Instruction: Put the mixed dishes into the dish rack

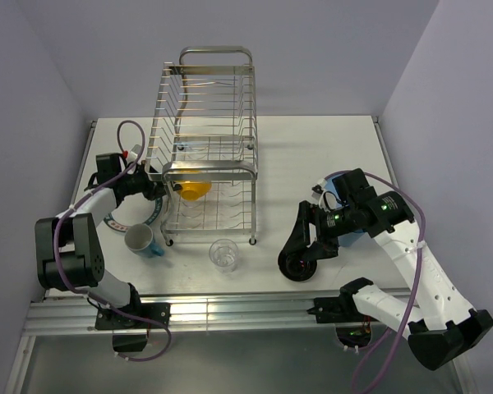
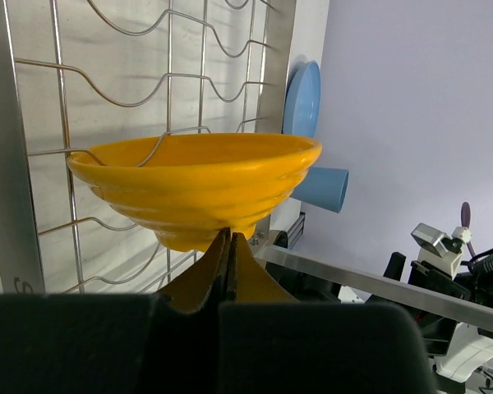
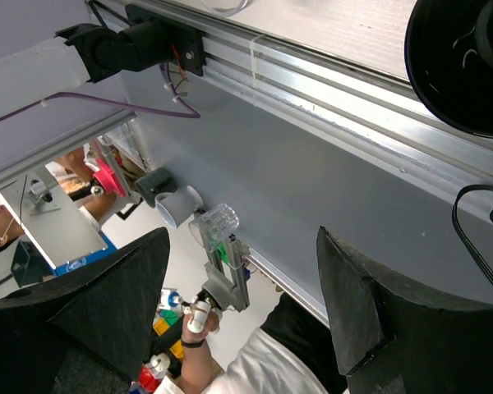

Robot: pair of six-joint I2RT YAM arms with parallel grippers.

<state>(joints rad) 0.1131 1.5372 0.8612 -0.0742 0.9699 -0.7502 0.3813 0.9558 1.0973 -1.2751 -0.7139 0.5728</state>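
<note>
Left gripper [image 2: 230, 250] was shut and empty, its tips against the yellow-orange bowl [image 1: 194, 190], at the near-left end of the dish rack [image 1: 209, 123]. The rack stood mid-table toward the far edge. Right gripper [image 3: 242, 246] was released, its fingers wide apart with nothing between them, by the near edge just beside the black bowl [image 1: 299, 266]. Clear glass [image 1: 223, 254] stood upright near the near edge, centre. Mug [image 1: 142, 240] and green-rimmed plate [image 1: 154, 216] lay toward the left edge. Blue plate [image 2: 302, 98] and blue cup [image 2: 322, 189] were on the right side.

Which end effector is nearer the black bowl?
Right. The right end effector sits open beside the black bowl; the left end effector is at the dish rack, shut and empty, its tips against the yellow-orange bowl.
</note>
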